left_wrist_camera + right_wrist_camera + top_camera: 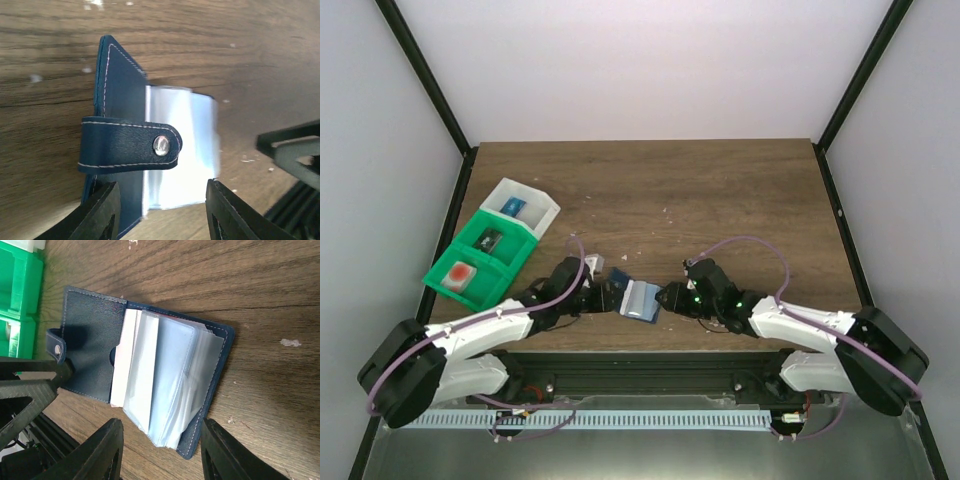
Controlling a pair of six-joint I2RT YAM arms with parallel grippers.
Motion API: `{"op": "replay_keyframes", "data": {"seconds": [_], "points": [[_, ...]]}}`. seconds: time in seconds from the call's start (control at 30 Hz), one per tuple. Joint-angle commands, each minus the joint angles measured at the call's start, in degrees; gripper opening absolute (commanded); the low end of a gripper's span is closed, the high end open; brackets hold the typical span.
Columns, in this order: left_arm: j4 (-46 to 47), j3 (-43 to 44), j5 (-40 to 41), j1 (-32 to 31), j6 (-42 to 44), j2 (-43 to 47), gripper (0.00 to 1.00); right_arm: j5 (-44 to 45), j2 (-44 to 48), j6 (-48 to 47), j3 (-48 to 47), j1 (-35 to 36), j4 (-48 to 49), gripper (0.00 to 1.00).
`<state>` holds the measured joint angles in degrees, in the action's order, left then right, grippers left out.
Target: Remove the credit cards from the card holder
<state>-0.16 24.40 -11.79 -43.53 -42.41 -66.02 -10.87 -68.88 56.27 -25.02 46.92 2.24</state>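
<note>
Left gripper (161,189): jaws apart, astride the snap-strap panel, clamping nothing.
Right gripper (162,424): jaws apart at the clear-sleeve edge, clamping nothing.
Card holder (635,298): near centre, lying open between both grippers.
Credit cards: one pale (124,360) in holder pocket; one red-blotched (460,273) in green bin (510,262), far left.

No legible text or labels.

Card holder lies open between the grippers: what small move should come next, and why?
Probably the right gripper should ease forward and pinch the pale card sticking out of the card holder: its jaws stand open and empty.
</note>
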Motion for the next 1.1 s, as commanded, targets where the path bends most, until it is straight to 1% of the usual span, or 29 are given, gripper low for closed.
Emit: {"op": "replay_keyframes", "data": {"seconds": [0.0,0.07,0.23,0.4,0.43,0.6,0.7,0.73,0.8,0.83,0.9,0.93,1.07], "points": [[-9.2,2.9,6.2,1.0,3.5,-0.3,0.51,0.4,1.1,0.0,0.2,0.4,0.5,0.44],[-11.3,3.9,7.2,1.1,4.7,0.1,0.53,0.4,1.2,-0.2,0.1,0.4,0.3,0.44],[-13.4,5.4,9.7,1.4,6.5,2.1,0.62,0.3,0.5,-0.8,0.0,0.4,0.7,0.44],[-14.3,6.1,9.7,2.3,7.3,0.4,0.62,-1.0,-1.8,-0.6,0.0,0.4,2.8,0.44],[-13.7,6.0,9.1,2.4,7.6,0.1,0.62,-1.2,-2.2,-0.6,0.0,0.4,3.0,0.44],[-7.2,4.4,-0.5,2.6,8.6,-0.3,0.62,-1.3,-3.0,-0.8,0.0,0.4,3.6,0.44],[-4.3,3.4,-2.4,2.7,8.1,-0.3,0.61,-1.3,-2.8,-0.9,0.3,0.3,3.7,0.44],[-4.4,3.4,-1.8,2.8,7.9,-0.6,0.59,-1.2,-2.8,-0.9,0.3,0.4,3.7,0.44],[-4.5,3.4,-1.0,3.3,7.9,-1.6,0.52,-1.5,-2.7,-0.8,0.5,0.4,3.9,0.44],[-4.4,3.4,-0.6,3.4,8.0,-2.1,0.45,-1.6,-2.6,-0.8,0.6,0.4,3.9,0.44],[-4.1,3.5,-0.5,3.7,8.3,-3.1,0.27,-1.8,-2.3,-0.7,0.8,0.4,4.0,0.44],[-4.1,3.6,-0.8,3.6,8.3,-3.7,0.19,-1.8,-2.0,-0.6,0.9,0.4,4.1,0.44],[-2.4,3.0,-4.0,3.7,7.8,-5.1,0.08,-0.7,-0.5,-0.5,1.5,0.4,3.7,0.45]]}}
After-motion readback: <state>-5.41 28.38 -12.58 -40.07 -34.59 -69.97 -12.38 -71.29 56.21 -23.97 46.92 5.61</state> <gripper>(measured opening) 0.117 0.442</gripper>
